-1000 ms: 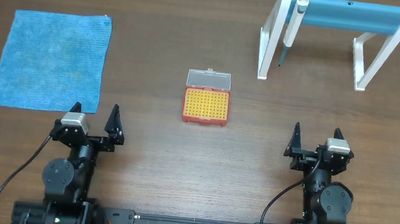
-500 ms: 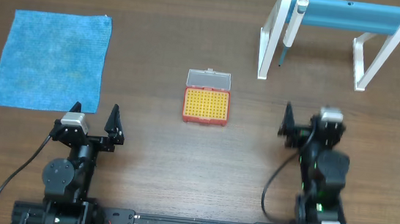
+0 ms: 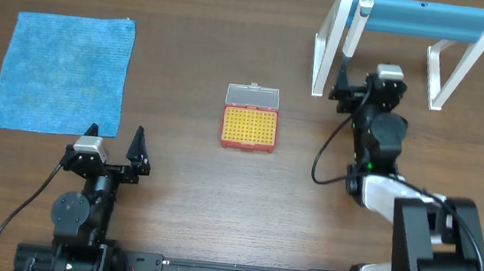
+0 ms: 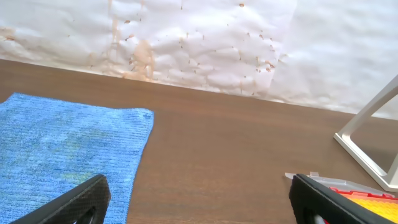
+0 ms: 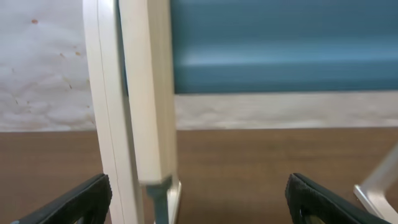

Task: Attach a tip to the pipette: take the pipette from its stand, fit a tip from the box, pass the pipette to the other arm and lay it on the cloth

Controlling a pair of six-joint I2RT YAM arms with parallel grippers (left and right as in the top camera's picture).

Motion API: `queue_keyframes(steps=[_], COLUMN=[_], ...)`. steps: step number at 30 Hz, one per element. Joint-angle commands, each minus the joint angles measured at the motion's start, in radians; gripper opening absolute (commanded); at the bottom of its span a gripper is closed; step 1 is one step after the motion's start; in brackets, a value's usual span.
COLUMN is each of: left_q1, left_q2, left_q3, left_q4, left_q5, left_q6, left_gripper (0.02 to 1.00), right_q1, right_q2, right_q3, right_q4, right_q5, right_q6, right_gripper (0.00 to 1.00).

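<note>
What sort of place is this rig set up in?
Probably a staged lab bench for robot trials: a pipette hanging in a stand, a tip box and a blue cloth laid out on a plain wooden tabletop.

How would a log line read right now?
right gripper: open, facing pipette on stand | left gripper: open, near cloth | tip box: open

Brown wood-grain table (image 3: 190,24) against a stained, pitted white wall (image 4: 205,43).
</note>
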Motion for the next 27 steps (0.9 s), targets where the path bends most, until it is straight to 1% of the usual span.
queue_keyframes(steps=[1,3,7,13,27], left_q1=[-0.003,-0.003,-0.003,-0.003,-0.003], left_q2=[-0.005,-0.005,-0.005,-0.005,-0.005], left_q3=[-0.002,-0.002,-0.002,-0.002,-0.002], left_q4=[-0.004,-0.004,-0.004,-0.004,-0.004], left_q5=[0.018,0.018,0.018,0.018,0.018], left_q6=[0.012,0.012,0.012,0.012,0.012], left_gripper=[0.93,0.932,0.934,0.932,0.932], right_q1=[0.009,0.009,0.009,0.005,-0.005], right_q2=[0.027,0.027,0.027,0.028,0.06], right_q3=[0.088,0.115,0.151,0.167,0.174], right_q4=[-0.054,-0.105,-0.152,-0.188,-0.172], right_q5=[-0.008,-0.008,0.003,0.003,0.003], right_q6=[0.011,0.002,-0.05,-0.05,-0.05], right_gripper=[0.904,0.906,0.908,0.906,0.908])
